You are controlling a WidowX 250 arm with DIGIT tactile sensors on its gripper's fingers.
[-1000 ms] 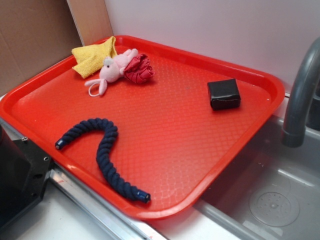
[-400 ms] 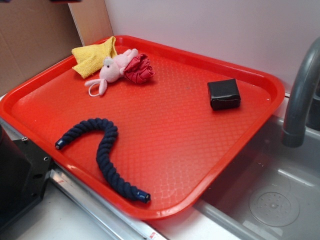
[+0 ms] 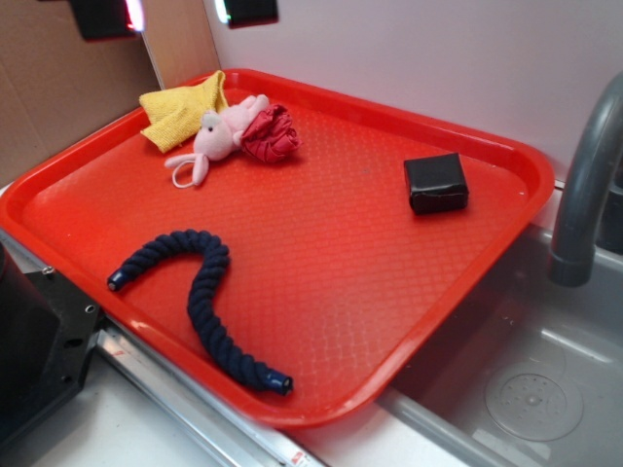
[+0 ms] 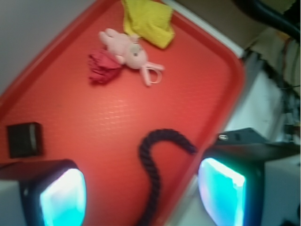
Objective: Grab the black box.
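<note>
in the exterior view, a red tray point(image 3: 321, 243) lay beside a grey sink point(image 3: 526, 370), with a grey faucet point(image 3: 584, 185) rising at the right edge. the black box point(image 3: 436, 183) sat flat on the tray near its far right corner, with nothing touching it. at the far left corner a yellow cloth point(image 3: 180, 112) lay against a pink plush toy point(image 3: 219, 138), which touched a crumpled dark red cloth point(image 3: 271, 134). a dark blue rope point(image 3: 200, 292) curved across the near part of the tray. the gripper point(image 3: 175, 12) showed only at the top edge, high over the far left corner, its two pads set wide apart and holding nothing.

in the wrist view, the gripper point(image 4: 141, 193) filled the lower corners, its glowing pads spread with open tray point(image 4: 117, 108) between them. the black box point(image 4: 24, 139) lay at the left, just above the left-hand pad, apart from the rope point(image 4: 155, 160). the plush toy point(image 4: 128, 52), red cloth point(image 4: 102, 67) and yellow cloth point(image 4: 148, 21) sat toward the top.
</note>
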